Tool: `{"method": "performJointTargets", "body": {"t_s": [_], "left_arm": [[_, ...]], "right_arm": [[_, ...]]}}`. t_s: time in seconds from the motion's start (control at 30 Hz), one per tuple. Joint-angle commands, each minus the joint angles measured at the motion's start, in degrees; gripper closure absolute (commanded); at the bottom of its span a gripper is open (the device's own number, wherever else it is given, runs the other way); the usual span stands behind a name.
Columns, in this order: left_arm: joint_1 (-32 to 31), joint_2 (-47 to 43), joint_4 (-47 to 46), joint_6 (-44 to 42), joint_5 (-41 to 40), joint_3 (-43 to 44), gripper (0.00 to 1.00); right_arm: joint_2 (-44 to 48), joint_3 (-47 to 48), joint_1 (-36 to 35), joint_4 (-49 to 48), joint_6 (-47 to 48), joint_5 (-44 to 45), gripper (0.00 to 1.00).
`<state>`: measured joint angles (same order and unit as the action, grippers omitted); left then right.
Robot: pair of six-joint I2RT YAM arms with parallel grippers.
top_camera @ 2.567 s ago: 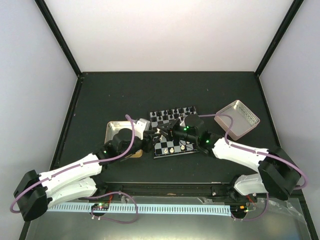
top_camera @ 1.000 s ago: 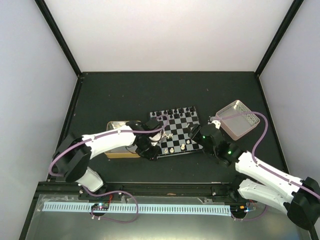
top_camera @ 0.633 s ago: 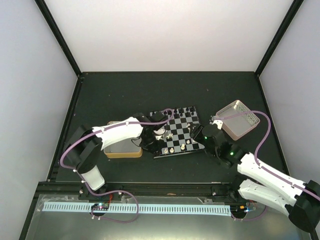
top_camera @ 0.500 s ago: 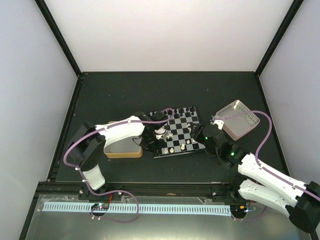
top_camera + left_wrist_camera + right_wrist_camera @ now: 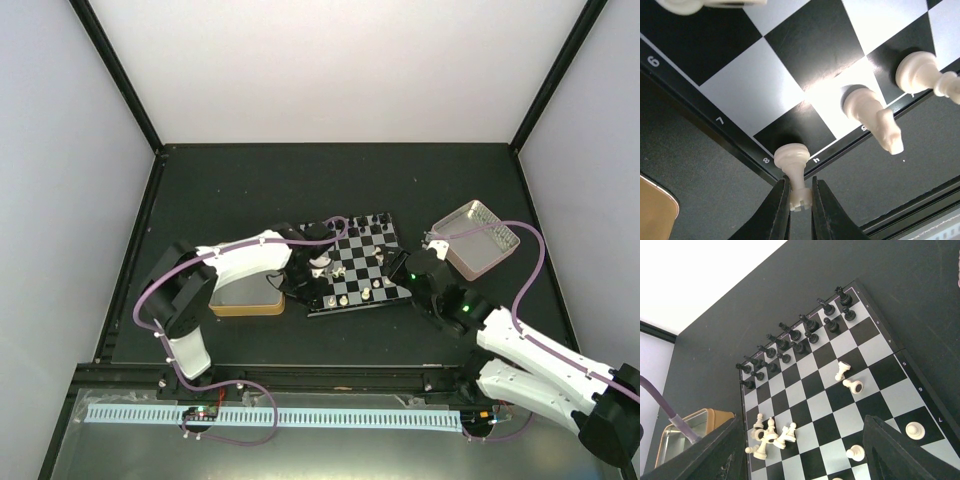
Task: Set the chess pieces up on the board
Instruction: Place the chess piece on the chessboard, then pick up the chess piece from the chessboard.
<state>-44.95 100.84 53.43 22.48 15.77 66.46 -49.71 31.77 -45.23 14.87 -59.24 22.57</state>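
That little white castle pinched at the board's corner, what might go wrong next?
The left pincer grips the cream rook by its top, at the corner of the board: letting go crookedly might tip it over the rim. The knight stands on the next square, so the opening pincer may bump it. A cream piece lying mid-board might roll if jostled.

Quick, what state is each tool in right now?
Left tool: closed on a cream rook.
Right tool: open, holding nothing.
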Motion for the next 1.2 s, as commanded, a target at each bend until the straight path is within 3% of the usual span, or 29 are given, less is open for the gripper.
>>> {"method": "performJointTargets", "body": {"t_s": [0.0,0.3,0.53,0.7,0.87,1.07,1.17], "left_arm": [[0.48,1.55,-0.42,-0.42,0.39,2.01,0.91],[0.5,1.32,-0.38,-0.69,0.31,2.63,0.75],[0.56,0.88,-0.75,-0.64,-0.12,2.87,0.75],[0.56,-1.22,-0.55,-0.52,-1.05,3.59,0.66],[1.32,-7.61,-2.49,0.32,-5.67,4.64,0.53],[1.77,-21.15,-8.55,1.53,-15.57,-0.04,0.49],[1.97,-31.07,-11.79,1.17,-21.59,-4.07,0.48]], "right_arm": [[0.66,-0.78,0.17,-0.54,0.01,2.36,0.34],[0.24,-0.95,0.15,-0.98,-0.21,1.92,0.34],[-0.12,-0.97,0.22,-1.25,-0.1,1.69,0.34],[-0.03,-0.71,0.17,-1.33,0.96,1.25,0.33],[-0.41,0.4,0.22,-2.0,4.79,-2.57,0.32],[-3.97,2.24,0.21,-3.18,10.15,-8.7,0.32],[-10.2,8.21,0.18,0.48,15.48,-11.94,0.33]]}}
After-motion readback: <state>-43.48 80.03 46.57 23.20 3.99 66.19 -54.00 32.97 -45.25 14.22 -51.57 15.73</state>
